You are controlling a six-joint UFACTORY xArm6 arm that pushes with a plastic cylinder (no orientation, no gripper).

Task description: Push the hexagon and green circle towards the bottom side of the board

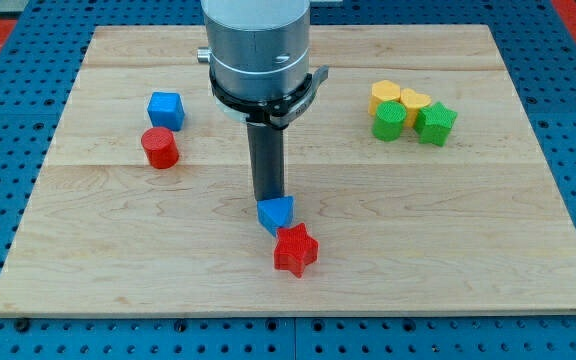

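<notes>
My tip: my tip (268, 198) sits just behind the blue block (276, 213), touching it. It holds nothing.
Red star: red star (295, 250) is touching the blue block's near side.
Green circle: green circle (389, 122) is far right, by the yellow hexagon (385, 96), yellow block (415, 102) and green star (435, 123).
Left side: blue cube (165, 109), red cylinder (159, 148).

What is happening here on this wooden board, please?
A robot arm ending in a dark rod works over the board. My tip sits right at the top edge of a blue block, which touches a red star. The yellow hexagon and green circle sit untouched in a cluster at the view's upper right, far from the bottom side.
</notes>
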